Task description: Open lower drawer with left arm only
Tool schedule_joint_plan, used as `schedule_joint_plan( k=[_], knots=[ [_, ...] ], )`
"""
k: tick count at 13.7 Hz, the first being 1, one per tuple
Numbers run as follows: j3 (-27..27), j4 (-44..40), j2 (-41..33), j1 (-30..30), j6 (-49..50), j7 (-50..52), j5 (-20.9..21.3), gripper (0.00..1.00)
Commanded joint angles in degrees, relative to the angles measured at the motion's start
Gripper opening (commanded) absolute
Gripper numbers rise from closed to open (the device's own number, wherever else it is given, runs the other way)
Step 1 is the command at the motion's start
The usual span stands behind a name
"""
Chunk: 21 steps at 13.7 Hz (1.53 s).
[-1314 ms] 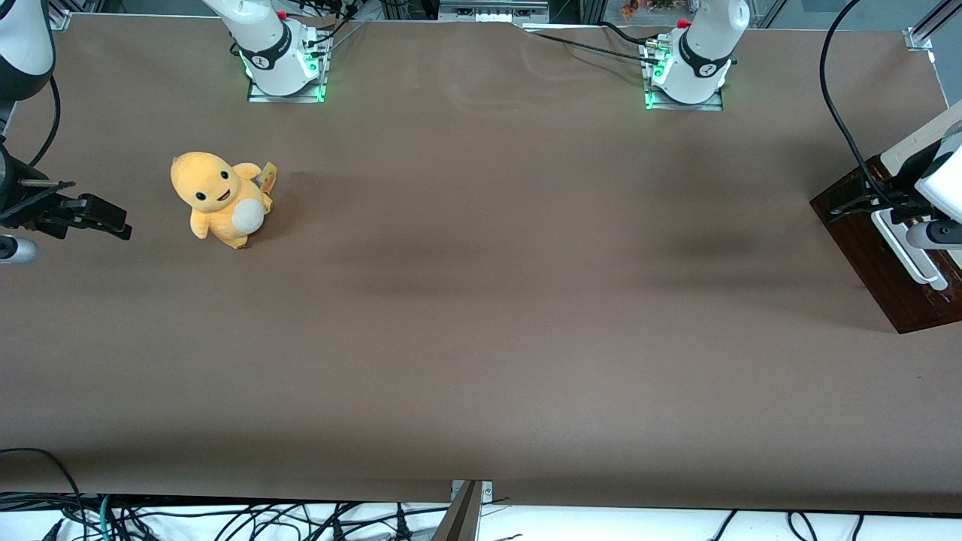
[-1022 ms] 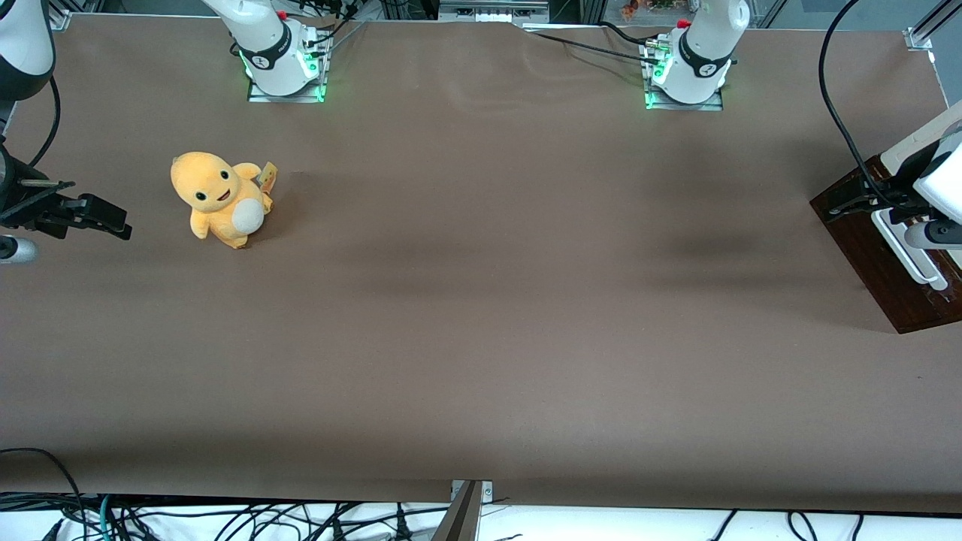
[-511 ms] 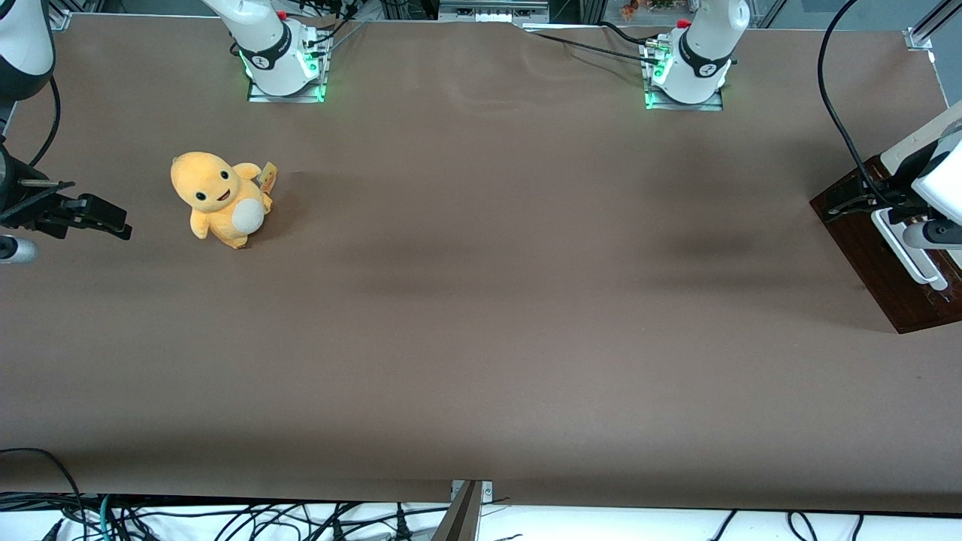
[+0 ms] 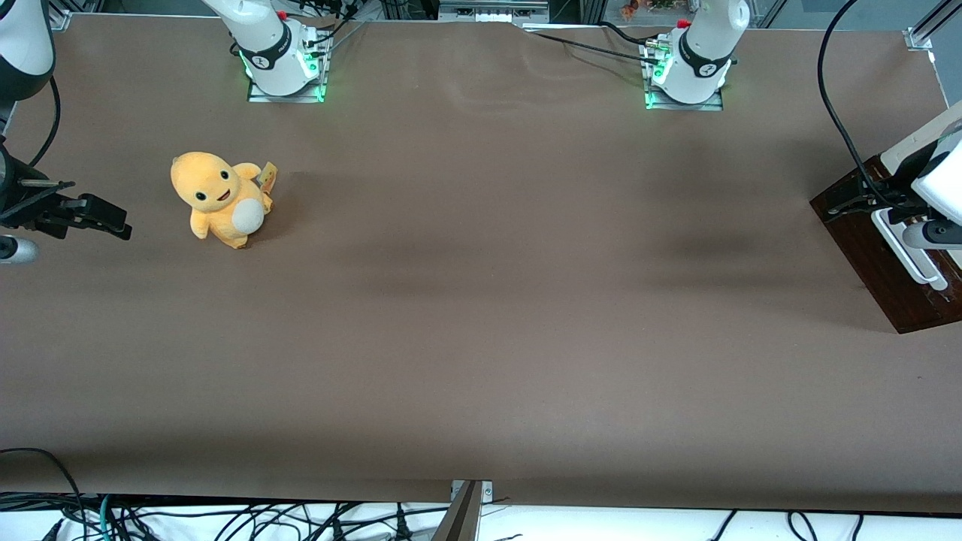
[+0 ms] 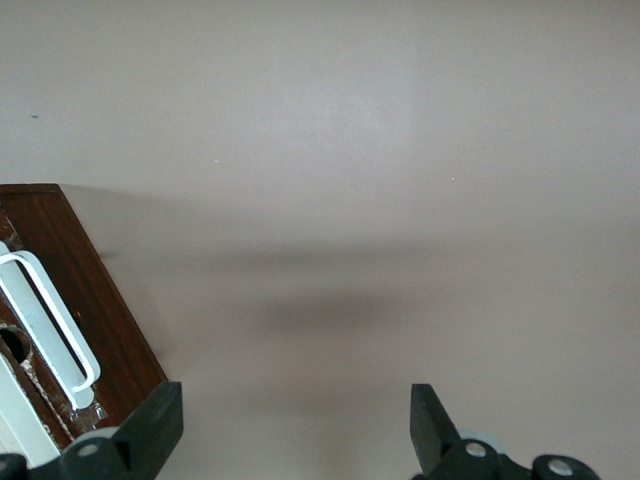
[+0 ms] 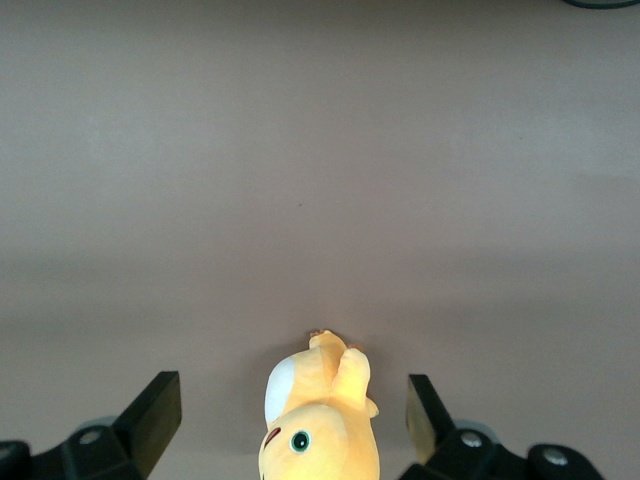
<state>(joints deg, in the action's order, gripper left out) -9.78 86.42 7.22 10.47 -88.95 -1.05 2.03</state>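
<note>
The lower drawer [image 4: 879, 267] shows as a glossy dark brown front with a long white bar handle [image 4: 909, 255], at the working arm's end of the table. The left arm [image 4: 939, 184] hangs over it. Its black gripper [image 4: 836, 209] is open, above the end of the drawer front farther from the front camera, with nothing between its fingers. In the left wrist view the gripper [image 5: 295, 425] stands wide apart over bare table. One of its fingers [image 5: 150, 425] is close beside the drawer front [image 5: 100, 310] and its handle [image 5: 50, 320].
A yellow plush toy [image 4: 219, 197] sits toward the parked arm's end of the table and shows in the right wrist view as the plush toy [image 6: 320, 420]. Two arm bases [image 4: 284, 64] [image 4: 688, 71] stand along the table edge farthest from the front camera. The cabinet's cream top panel [image 4: 913, 146] is partly under the arm.
The left arm's wrist has shifted only very slightly over the drawer front. The gripper stays open and the drawer has not moved.
</note>
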Motion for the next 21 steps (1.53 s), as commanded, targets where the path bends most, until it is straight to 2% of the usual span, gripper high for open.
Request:
schedule_joint_plan(
  k=[1,18,21],
  knots=[
    [0.03,0.51,-0.45,0.25,-0.35,-0.62,-1.68,1.0],
    [-0.06,0.68,0.08,-0.1,-0.08,0.09,-1.07,1.0],
    [-0.24,1.03,2.7,-0.45,0.35,2.09,1.29,1.0]
  ],
)
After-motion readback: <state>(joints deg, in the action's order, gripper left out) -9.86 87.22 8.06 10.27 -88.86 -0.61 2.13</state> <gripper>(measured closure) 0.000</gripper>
